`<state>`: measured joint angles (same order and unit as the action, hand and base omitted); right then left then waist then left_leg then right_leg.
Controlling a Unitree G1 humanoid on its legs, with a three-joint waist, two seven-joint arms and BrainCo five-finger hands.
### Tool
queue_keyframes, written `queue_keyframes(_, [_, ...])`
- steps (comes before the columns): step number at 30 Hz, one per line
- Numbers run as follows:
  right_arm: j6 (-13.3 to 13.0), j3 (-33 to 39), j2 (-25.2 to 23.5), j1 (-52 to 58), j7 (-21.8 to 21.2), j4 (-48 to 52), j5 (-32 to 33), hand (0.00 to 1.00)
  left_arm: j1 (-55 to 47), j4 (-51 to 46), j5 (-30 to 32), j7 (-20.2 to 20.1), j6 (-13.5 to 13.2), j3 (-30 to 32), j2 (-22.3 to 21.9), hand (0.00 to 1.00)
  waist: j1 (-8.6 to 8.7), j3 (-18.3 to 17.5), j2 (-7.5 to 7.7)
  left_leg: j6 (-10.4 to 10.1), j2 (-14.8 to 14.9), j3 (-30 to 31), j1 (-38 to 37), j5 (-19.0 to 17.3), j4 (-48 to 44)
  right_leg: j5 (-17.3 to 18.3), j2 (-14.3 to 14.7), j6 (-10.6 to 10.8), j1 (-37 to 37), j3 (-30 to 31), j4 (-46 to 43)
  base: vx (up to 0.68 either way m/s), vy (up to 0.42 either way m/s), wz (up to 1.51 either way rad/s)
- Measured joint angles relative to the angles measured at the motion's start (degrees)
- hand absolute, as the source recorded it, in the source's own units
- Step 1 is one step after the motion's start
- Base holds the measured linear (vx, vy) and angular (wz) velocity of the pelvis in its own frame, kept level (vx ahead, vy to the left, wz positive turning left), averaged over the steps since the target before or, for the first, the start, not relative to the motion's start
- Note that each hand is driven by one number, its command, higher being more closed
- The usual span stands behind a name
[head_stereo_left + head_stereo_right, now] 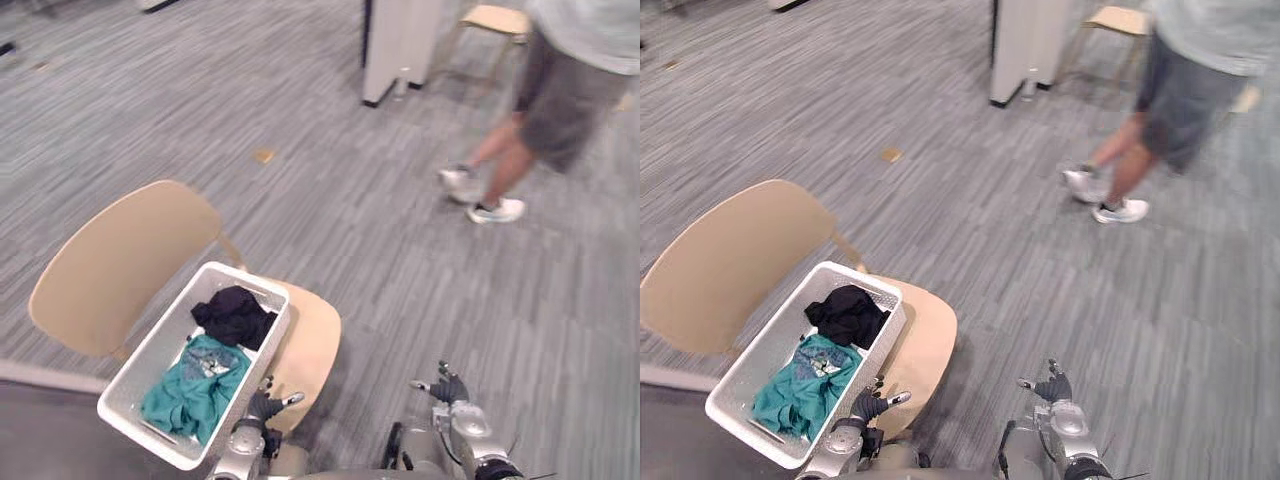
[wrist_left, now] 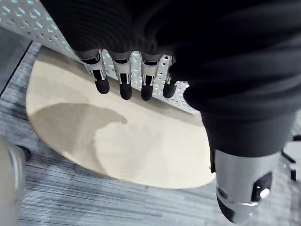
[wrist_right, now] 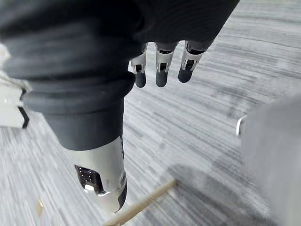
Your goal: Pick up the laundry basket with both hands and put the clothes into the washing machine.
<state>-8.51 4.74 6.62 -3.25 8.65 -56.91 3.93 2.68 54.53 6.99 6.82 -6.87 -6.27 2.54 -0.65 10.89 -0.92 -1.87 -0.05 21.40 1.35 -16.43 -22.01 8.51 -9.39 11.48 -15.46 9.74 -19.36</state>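
A white perforated laundry basket (image 1: pixel 157 350) rests on the seat of a tan wooden chair (image 1: pixel 308 345). Inside it lie a black garment (image 1: pixel 233 315) and a teal garment (image 1: pixel 195 390). My left hand (image 1: pixel 262 404) hovers just beside the basket's near right corner, fingers relaxed and holding nothing; in its wrist view the fingers (image 2: pixel 126 87) hang in front of the basket wall (image 2: pixel 40 28) above the chair seat (image 2: pixel 117 141). Off to the right, my right hand (image 1: pixel 447 388) floats over the carpet, fingers (image 3: pixel 161 75) straight and apart from everything.
A person (image 1: pixel 560 90) in shorts and white shoes walks across the grey carpet at the far right. A white cabinet (image 1: pixel 400 45) stands at the back, with another wooden stool (image 1: pixel 495 20) beside it. The chair's curved backrest (image 1: pixel 115 265) rises left of the basket.
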Motion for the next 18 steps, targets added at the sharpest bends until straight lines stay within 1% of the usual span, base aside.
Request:
queue_keyframes(1, [0.18, 1.62, -0.61, 0.99, 0.04, -0.39, 0.12, 0.0, 1.46, 1.05, 0.37, 0.09, 0.14, -0.03, -0.27, 0.0, -0.49, 0.53, -0.69, -3.72, 0.55, 3.9, 0.1, -2.44, -1.55, -1.82, -0.29, 0.59, 1.58, -0.87, 1.35, 0.29, -0.525, 1.74])
queue_keyframes(2, [0.28, 2.24, -0.17, 0.81, 0.08, -0.58, 0.15, 0.0, 1.78, 1.08, 0.39, 0.44, 0.27, 0.45, -1.41, 0.0, -0.97, 0.26, -2.09, -4.39, 2.08, 4.96, 0.88, -2.09, -1.83, -2.34, 0.77, -0.07, 1.4, -2.66, 0.29, 0.31, -0.577, 1.44])
queue_keyframes(3, [0.25, 2.73, 0.06, 0.83, 0.19, -0.03, 0.27, 0.0, 0.89, 1.13, 0.39, 0.82, 0.01, 1.02, -3.12, 0.0, -1.9, -0.57, -3.31, -7.0, 3.98, 5.31, 1.51, 0.23, -0.69, -1.47, 1.64, -1.48, 2.38, -6.2, -0.39, 0.22, -0.508, 1.34])
queue_keyframes(4, [-0.06, 2.71, 0.25, 1.28, 0.17, 0.88, 0.33, 0.0, 0.57, 1.76, 0.36, 0.82, 0.01, 1.25, -4.15, 0.0, -1.18, -1.31, -3.77, -9.26, 5.44, 6.58, 1.34, 3.59, 1.58, -0.84, 1.58, -2.11, 4.96, -11.2, -0.09, 0.18, -0.405, 1.36])
queue_keyframes(5, [-0.08, 2.72, 0.34, 1.5, 0.18, 1.14, 0.49, 0.0, 0.61, 1.76, 0.36, 0.83, -0.02, 1.42, -4.39, 0.0, -1.1, -1.48, -3.55, -9.62, 5.8, 6.7, 1.31, 4.84, 2.58, -0.85, 1.59, -2.13, 5.67, -12.57, 0.23, 0.13, -0.375, 1.37])
queue_keyframes(6, [-0.11, 2.73, 0.48, 1.65, 0.21, 1.29, 0.68, 0.0, 0.7, 1.72, 0.29, 0.85, -0.2, 1.5, -4.5, 0.0, -1.3, -1.9, -2.92, -9.86, 6.17, 6.3, 1.79, 7.08, 4.37, -0.88, 1.33, -2.18, 6.71, -14.96, 1.28, 0.11, -0.299, 1.09])
queue_keyframes(7, [-0.16, 2.86, 0.69, 1.49, 0.3, 1.36, 0.88, 0.0, 0.79, 1.73, 0.2, 0.88, -0.29, 1.39, -4.43, 0.0, -1.39, -2.29, -2.37, -9.74, 6.43, 4.57, 3.01, 9.33, 5.75, -1.15, 0.8, -2.6, 7.69, -17.41, 2.85, 0.11, -0.248, 1.1])
queue_keyframes(8, [-0.19, 3.29, 0.71, 1.43, 0.39, 1.5, 1.2, 0.0, 0.77, 1.74, 0.17, 0.89, -0.29, 1.31, -4.38, 0.0, -1.45, -2.45, -2.18, -9.54, 6.65, 2.62, 3.61, 10.34, 6.48, -1.29, 0.52, -2.81, 8.21, -18.61, 3.81, 0.1, -0.141, 1.26])
queue_keyframes(9, [-0.22, 3.77, 0.69, 1.36, 0.76, 1.49, 1.27, 0.0, 0.6, 1.84, 0.06, 0.95, -0.18, 0.46, -3.93, 0.0, -1.39, -2.93, -2.33, -8.44, 7.59, -4.05, 5.36, 12.1, 7.81, -1.52, -0.1, -3.17, 9.34, -21.97, 5.34, 0.07, -0.054, 1.27])
queue_keyframes(10, [-0.18, 3.92, 0.66, 1.5, 1.16, 1.46, 1.28, 0.0, 0.47, 1.81, -0.09, 0.97, -0.16, -0.63, -3.25, 0.0, -1.35, -3.38, -2.01, -7.06, 8.21, -10.9, 6.05, 13.58, 9.11, -1.87, -0.69, -3.7, 9.64, -24.52, 6.02, 0.06, -0.025, 1.26])
queue_keyframes(11, [-0.17, 3.97, 0.63, 1.65, 1.22, 1.46, 1.29, 0.0, 0.46, 1.8, -0.09, 0.97, -0.13, -1.0, -2.8, 0.0, -1.21, -3.29, -1.71, -6.14, 8.49, -14.64, 6.46, 14.21, 9.66, -2.08, -0.9, -4.0, 10.1, -26.01, 6.5, 0.01, 0.007, 1.25])
queue_keyframes(12, [-0.16, 3.89, 0.0, 1.68, 1.22, 1.58, 1.29, 0.0, 0.19, 1.73, -0.1, 0.98, -0.09, -1.07, -1.85, 0.0, -1.07, -3.47, -1.27, -5.07, 9.76, -21.81, 7.09, 15.02, 11.07, -2.23, -1.55, -4.2, 11.09, -29.24, 6.9, -0.02, 0.062, 1.18])
queue_keyframes(13, [-0.16, 3.93, -0.78, 1.67, 1.29, 1.85, 1.24, 0.0, -0.62, 1.51, -0.08, 0.98, -0.08, -1.23, -1.17, 0.0, -0.77, -3.74, -0.93, -4.81, 10.15, -26.22, 6.96, 15.18, 12.75, -2.24, -1.77, -4.21, 11.83, -32.05, 7.02, -0.03, 0.08, 1.19])
queue_keyframes(14, [-0.17, 3.94, -1.11, 1.68, 1.3, 2.38, 1.23, 0.0, -0.87, 1.52, -0.07, 1.0, -0.06, -1.72, -0.84, 0.0, -0.39, -3.73, -0.82, -4.74, 10.15, -28.23, 6.95, 15.2, 13.35, -2.24, -1.88, -4.21, 12.56, -33.55, 7.35, -0.03, 0.116, 1.05])
queue_keyframes(15, [-0.18, 3.94, -1.68, 2.16, 1.32, 4.38, 1.2, 0.0, -1.36, 1.52, -0.05, 1.01, -0.04, -2.59, -0.1, 0.0, -0.19, -3.67, -0.34, -4.41, 9.78, -30.4, 6.79, 15.42, 14.39, -2.25, -2.36, -4.18, 13.97, -35.67, 8.18, -0.03, 0.088, 0.75])
queue_keyframes(16, [-0.16, 3.81, -1.97, 2.42, 1.34, 5.24, 1.1, 0.0, -1.72, 1.51, -0.05, 1.0, -0.06, -2.73, 0.16, 0.0, -0.37, -3.74, 0.18, -3.83, 9.12, -30.11, 6.72, 15.89, 14.75, -2.32, -2.72, -4.06, 14.4, -36.1, 8.59, -0.05, 0.12, 0.66])
queue_keyframes(17, [-0.18, 3.42, -2.38, 2.87, 1.38, 7.65, 0.8, 0.0, -2.81, 1.51, -0.05, 1.03, -0.07, -2.72, 0.48, 0.0, -0.41, -4.14, 1.09, -3.23, 7.81, -29.49, 6.64, 16.59, 15.77, -2.55, -3.2, -3.65, 14.77, -36.53, 9.2, -0.06, 0.137, 0.38])
queue_keyframes(18, [-0.16, 3.21, -2.35, 3.05, 1.66, 10.27, -0.81, 0.0, -3.95, 1.28, -0.06, 1.0, -0.14, -2.64, 0.87, 0.0, -0.35, -4.25, 1.94, -2.63, 6.34, -29.29, 6.74, 17.0, 16.36, -2.54, -4.8, -3.49, 14.67, -36.94, 8.86, -0.09, 0.204, 0.34])
